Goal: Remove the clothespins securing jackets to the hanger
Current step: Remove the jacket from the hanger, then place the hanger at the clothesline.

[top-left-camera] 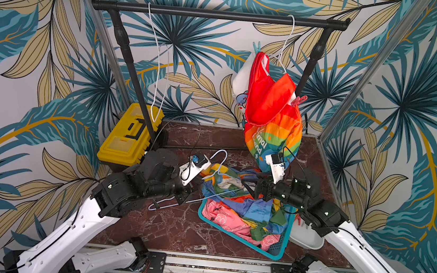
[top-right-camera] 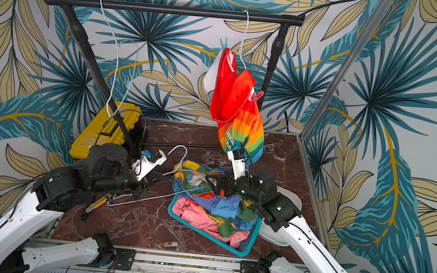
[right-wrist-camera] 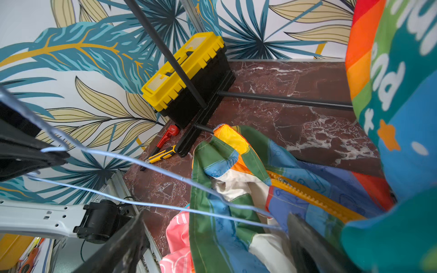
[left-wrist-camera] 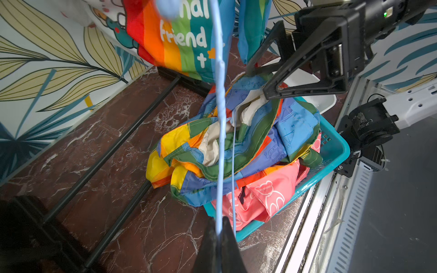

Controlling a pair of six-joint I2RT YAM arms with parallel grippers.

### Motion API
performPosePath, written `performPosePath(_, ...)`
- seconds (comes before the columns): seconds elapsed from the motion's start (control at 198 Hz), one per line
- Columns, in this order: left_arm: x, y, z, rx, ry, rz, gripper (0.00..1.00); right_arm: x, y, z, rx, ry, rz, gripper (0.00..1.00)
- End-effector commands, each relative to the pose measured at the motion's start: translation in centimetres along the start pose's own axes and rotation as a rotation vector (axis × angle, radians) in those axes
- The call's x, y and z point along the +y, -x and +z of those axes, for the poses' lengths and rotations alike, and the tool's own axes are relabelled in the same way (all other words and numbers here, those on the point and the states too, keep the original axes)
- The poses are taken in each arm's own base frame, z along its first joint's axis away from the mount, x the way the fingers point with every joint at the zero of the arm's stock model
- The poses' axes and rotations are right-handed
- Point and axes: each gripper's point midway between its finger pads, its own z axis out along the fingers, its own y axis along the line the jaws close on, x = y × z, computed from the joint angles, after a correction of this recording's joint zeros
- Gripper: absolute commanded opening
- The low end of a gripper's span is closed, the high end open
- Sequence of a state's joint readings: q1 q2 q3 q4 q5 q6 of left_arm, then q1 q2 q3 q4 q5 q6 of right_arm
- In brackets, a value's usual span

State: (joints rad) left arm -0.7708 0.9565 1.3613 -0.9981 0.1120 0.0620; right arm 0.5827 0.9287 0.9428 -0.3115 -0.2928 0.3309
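A red-hooded rainbow jacket (top-left-camera: 270, 104) hangs from a white hanger (top-left-camera: 286, 47) on the black rail. A teal clothespin (top-left-camera: 256, 48) grips its top and a pink clothespin (top-left-camera: 299, 101) its right edge. In the teal basket (top-left-camera: 277, 252) lie a rainbow-striped jacket (left-wrist-camera: 236, 151) and a pink bear-print jacket (left-wrist-camera: 267, 196). My left gripper (left-wrist-camera: 218, 227) is shut on a light-blue wire hanger (left-wrist-camera: 220, 118) that reaches over the basket. Just above the striped jacket my right gripper (right-wrist-camera: 215, 215) stands open, holding nothing, with the blue hanger's wires (right-wrist-camera: 142, 163) running between its fingers.
An empty white hanger (top-left-camera: 159, 81) hangs at the rail's left. A yellow toolbox (top-left-camera: 129, 136) stands at the back left, with a yellow utility knife (right-wrist-camera: 163, 154) and a red tool (right-wrist-camera: 168, 136) beside it. A white tub (top-left-camera: 307, 236) sits right of the basket.
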Motion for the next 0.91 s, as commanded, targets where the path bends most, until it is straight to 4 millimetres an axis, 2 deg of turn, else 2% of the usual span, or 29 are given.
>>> performPosePath(0.0, 0.2, 0.6, -1.9, -0.029, 0.015, -0.03, 0.0, 1.8, 0.5, -0.8, -0.009, 0.101, -0.056, 0.95)
performPosePath(0.197, -1.3, 2.2, -4.1, -0.094, -0.065, -0.041, 0.0, 3.7, 0.6, -0.5, 0.026, 0.216, -0.088, 0.93)
performPosePath(0.42, -1.8, 3.4, -6.6, -0.145, -0.079, -0.027, 0.0, 1.7, 0.8, 0.0, 0.035, 0.144, -0.09, 0.9)
performPosePath(0.642, -2.8, 3.7, -8.2, -0.164, -0.126, -0.014, 0.0, -0.1, 2.1, -0.6, -0.028, 0.1, -0.061, 0.91)
performPosePath(0.763, -3.1, 3.7, -8.4, -0.171, -0.137, -0.015, 0.0, 0.9, 1.8, -0.1, 0.005, 0.213, -0.018, 0.86)
performPosePath(0.804, -3.0, 3.7, -8.3, -0.169, -0.138, -0.016, 0.0, 1.7, 2.3, 0.1, -0.014, 0.266, -0.028, 0.84)
performPosePath(0.905, -3.1, 3.9, -8.1, -0.165, -0.144, -0.015, 0.0, 2.4, 1.8, 0.6, 0.006, 0.343, -0.007, 0.74)
